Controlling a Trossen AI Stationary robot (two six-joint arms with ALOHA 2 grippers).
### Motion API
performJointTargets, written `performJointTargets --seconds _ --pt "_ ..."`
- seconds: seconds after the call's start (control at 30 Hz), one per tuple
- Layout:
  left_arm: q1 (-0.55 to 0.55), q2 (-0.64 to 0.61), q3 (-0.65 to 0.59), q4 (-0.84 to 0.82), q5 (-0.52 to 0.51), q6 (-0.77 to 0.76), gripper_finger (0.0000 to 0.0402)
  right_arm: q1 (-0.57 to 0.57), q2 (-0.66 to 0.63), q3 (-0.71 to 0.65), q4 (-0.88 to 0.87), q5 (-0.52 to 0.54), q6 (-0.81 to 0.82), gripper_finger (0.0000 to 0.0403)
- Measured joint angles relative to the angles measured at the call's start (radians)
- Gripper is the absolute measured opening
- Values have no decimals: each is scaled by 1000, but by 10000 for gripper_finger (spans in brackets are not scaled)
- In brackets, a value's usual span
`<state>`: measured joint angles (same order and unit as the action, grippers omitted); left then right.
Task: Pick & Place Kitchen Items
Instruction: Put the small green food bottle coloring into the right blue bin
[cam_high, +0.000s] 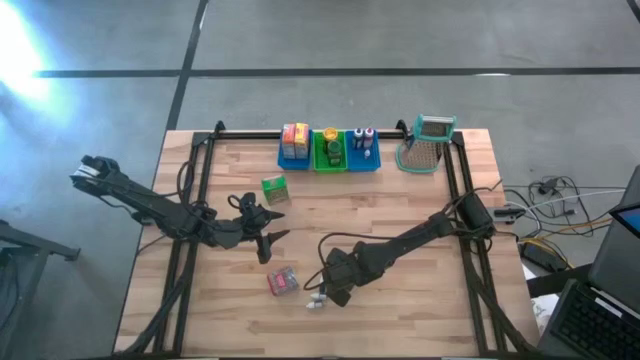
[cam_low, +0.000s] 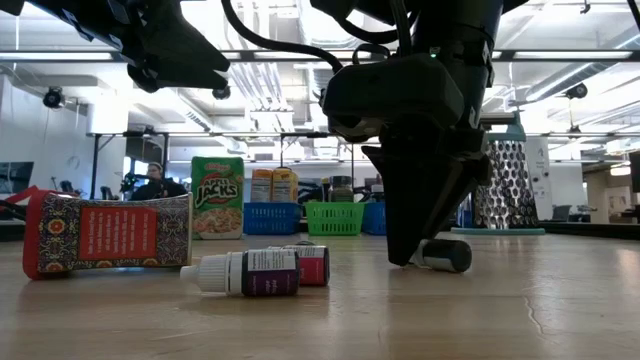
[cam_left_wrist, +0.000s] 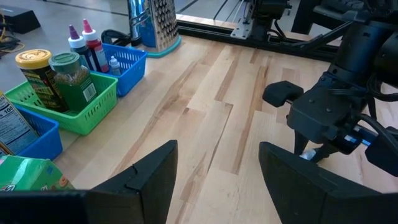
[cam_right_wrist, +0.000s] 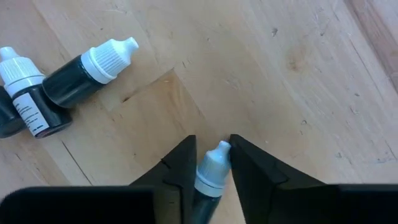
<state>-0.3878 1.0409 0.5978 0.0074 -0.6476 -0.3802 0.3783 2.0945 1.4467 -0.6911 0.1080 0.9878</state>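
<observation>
Right end effector (cam_right_wrist: 211, 163) is down on the desk (cam_right_wrist: 298, 68), fingers pinching a small bottle (cam_right_wrist: 210, 174); three more bottles (cam_right_wrist: 68, 81) lie near it. Left end effector (cam_left_wrist: 214, 177) hangs spread.

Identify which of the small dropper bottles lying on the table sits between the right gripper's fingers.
The dark bottle with the white tip, alone between the right gripper fingers. The other three bottles lie together off to the side, untouched.

The right gripper (cam_right_wrist: 210, 163) is down at the tabletop near six o'clock, its arm slanting in from three o'clock, both fingers pressed against a small bottle (cam_right_wrist: 208, 177). The left gripper (cam_high: 268, 223) hangs above the table toward nine o'clock, fingers parted and empty.
</observation>
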Motion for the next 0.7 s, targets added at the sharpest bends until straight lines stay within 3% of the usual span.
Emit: performJointTargets --seconds 0.4,0.53,0.7 --pt "0 0 -14 0 0 -22 232 1 0 0 15 -15 -31 11" --pt "0 0 -13 1 0 -23 232 -1 -4 0 13 -61 -222 17" --pt "0 0 -14 8 0 -38 232 -15 -57 29 -125 -58 -213 40"
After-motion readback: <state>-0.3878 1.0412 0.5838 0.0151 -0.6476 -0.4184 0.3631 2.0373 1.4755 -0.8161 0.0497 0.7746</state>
